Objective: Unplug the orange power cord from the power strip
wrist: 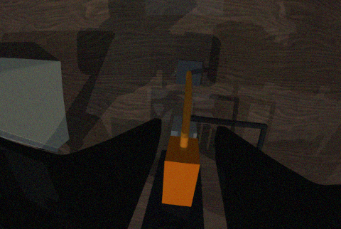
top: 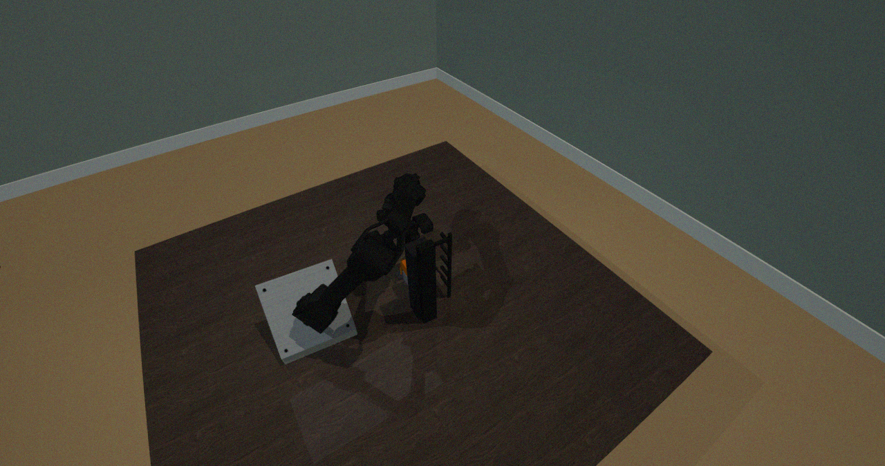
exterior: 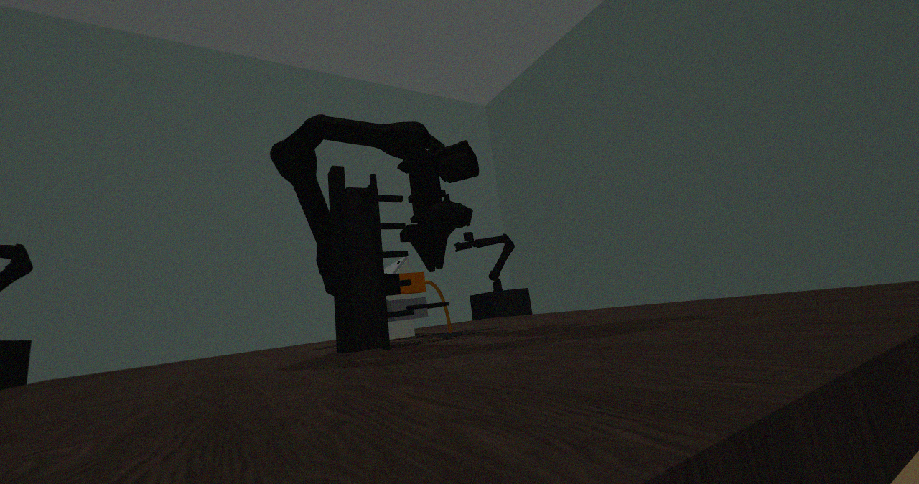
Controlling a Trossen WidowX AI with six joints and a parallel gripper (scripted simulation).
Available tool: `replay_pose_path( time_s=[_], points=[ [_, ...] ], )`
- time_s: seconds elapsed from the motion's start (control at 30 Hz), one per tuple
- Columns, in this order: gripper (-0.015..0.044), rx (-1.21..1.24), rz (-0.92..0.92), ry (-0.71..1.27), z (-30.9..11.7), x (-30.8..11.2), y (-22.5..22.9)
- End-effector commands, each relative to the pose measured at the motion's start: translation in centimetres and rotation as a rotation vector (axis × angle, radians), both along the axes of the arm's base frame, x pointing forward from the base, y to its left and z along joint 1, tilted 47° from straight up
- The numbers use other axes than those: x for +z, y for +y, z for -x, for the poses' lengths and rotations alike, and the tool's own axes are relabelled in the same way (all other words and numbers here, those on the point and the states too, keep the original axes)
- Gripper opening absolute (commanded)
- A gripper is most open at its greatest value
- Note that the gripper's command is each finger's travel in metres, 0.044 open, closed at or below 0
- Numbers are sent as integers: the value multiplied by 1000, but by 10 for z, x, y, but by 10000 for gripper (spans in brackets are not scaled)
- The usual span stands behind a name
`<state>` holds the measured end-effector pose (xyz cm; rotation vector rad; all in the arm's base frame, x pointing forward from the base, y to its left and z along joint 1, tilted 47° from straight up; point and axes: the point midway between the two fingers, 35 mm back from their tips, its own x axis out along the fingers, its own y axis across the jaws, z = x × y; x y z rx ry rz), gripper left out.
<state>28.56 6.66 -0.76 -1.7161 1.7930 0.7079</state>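
Observation:
The power strip (top: 422,287) (exterior: 360,256) (wrist: 172,218) is black and stands upright. The orange plug (top: 403,267) (exterior: 414,282) (wrist: 180,185) sticks out sideways from its lower half, against a black part of the strip. The orange cord (exterior: 441,294) (wrist: 187,112) curves down from the plug's outer end to a small dark block (wrist: 183,67) on the table. My gripper (exterior: 436,268) (wrist: 188,129) is partly open and empty, pointing down. Its tips are just above and a little outward of the plug, one finger to each side of it in the wrist view. The strip hides the tips in the top view.
A grey block (exterior: 408,308) (wrist: 184,126) sits below the orange plug. A thin black bar (exterior: 430,305) (wrist: 231,121) juts out beside it, and several black prongs (exterior: 392,225) stick out above. A pale mounting plate (top: 272,314) (wrist: 28,97) lies under the arm's base. Another arm (exterior: 501,250) stands far behind.

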Motion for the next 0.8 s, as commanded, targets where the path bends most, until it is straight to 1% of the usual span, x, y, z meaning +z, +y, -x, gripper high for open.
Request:
replay_pose_path(
  time_s=[0.0,0.77],
  points=[
    [160,10,16,16,1,-2,-2],
    [160,11,17,16,1,22,-25]
  ],
)
